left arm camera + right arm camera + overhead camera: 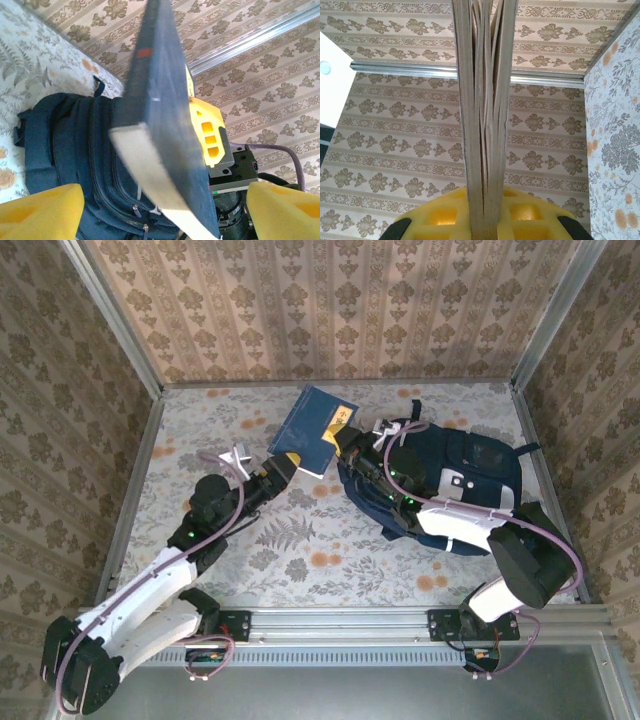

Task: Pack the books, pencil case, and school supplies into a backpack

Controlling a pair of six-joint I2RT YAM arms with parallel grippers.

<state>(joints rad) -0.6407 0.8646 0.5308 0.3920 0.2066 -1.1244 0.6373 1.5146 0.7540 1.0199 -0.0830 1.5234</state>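
- Right gripper (pixel 485 217): yellow pads clamped together on the page edge of the blue book (pixel 315 428). In the right wrist view the pages ran edge-on up the centre of the frame, slightly fanned.
- Left gripper (pixel 284 468): jaws stood wide apart. One yellow finger (pixel 42 215) sat at the lower left of the left wrist view, the other at the lower right.
- Blue book: held off the table (pixel 300 560), tilted, at upper centre of the overhead view, with a yellow label (pixel 341 417) near its right corner. Its right edge sat in the right gripper and its lower corner lay just at the left gripper. In the left wrist view it stood edge-on and blurred between the open fingers, clear of both.
- Backpack (pixel 465 475): navy fabric, lying on the table right of centre in the overhead view. It was just right of the book, with the right arm reaching across it.
- Table: floral-patterned surface, with a metal rail along the bottom edge of the overhead view.
- Walls (pixel 330 310): patterned wallpaper on three sides.
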